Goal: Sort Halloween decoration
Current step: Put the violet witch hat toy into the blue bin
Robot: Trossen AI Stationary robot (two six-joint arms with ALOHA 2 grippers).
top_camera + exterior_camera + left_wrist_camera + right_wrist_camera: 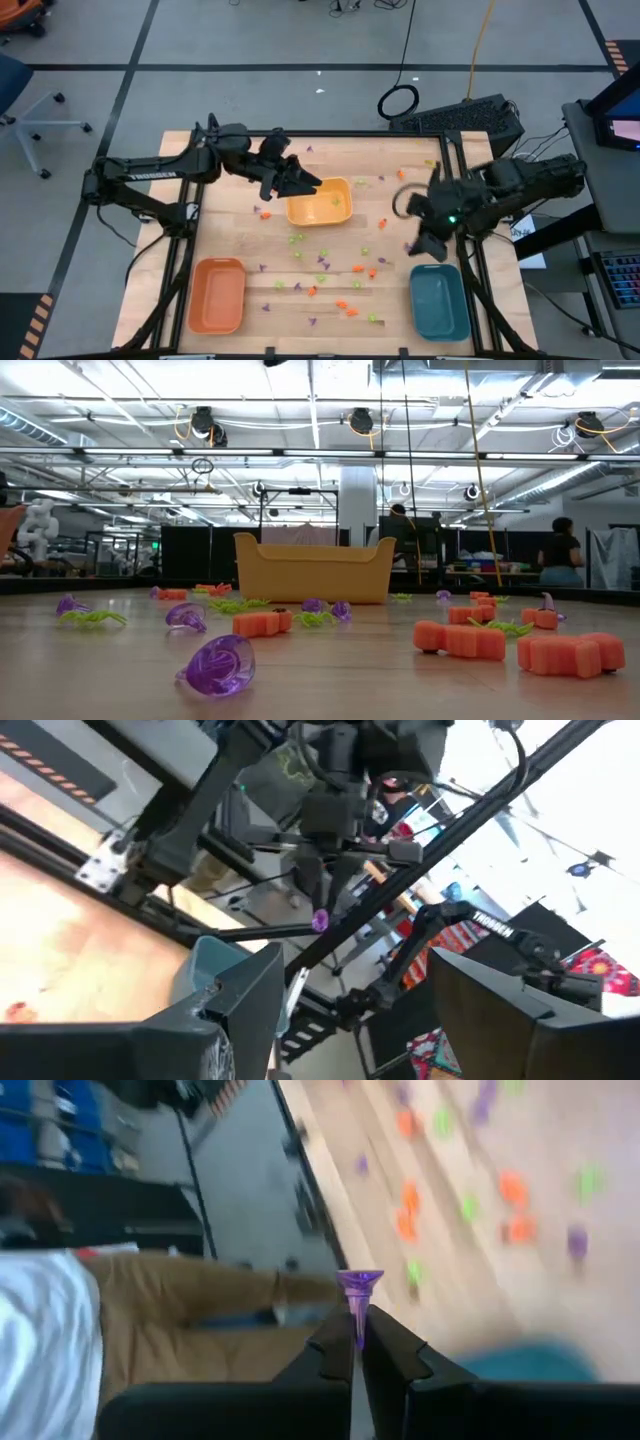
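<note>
Tiny orange, green and purple Halloween decoration pieces (320, 265) lie scattered over the wooden table; in the low view a purple ring (215, 665) and orange pieces (460, 640) lie nearest. My right gripper (428, 245) hangs just beyond the teal tray's (438, 300) far end, shut on one purple piece (358, 1283). My left gripper (305, 185) hovers open and empty (350, 1020) at the left end of the yellow tray (320, 200). Neither gripper shows in the low view. My right gripper pinches the purple piece's thin stem (358, 1320) between its two fingertips. The piece's flared end (358, 1280) sticks out past the fingertips. The fingers slant downward, and the piece (320, 920) is lifted clear of the table.
An orange tray (218, 295) stands at the near left, the teal tray at the near right, and the yellow tray (312, 570) toward the far middle. The black frame rails (470, 270) run along the table's sides. A keyboard (470, 115) lies off the table's right side, toward the near half.
</note>
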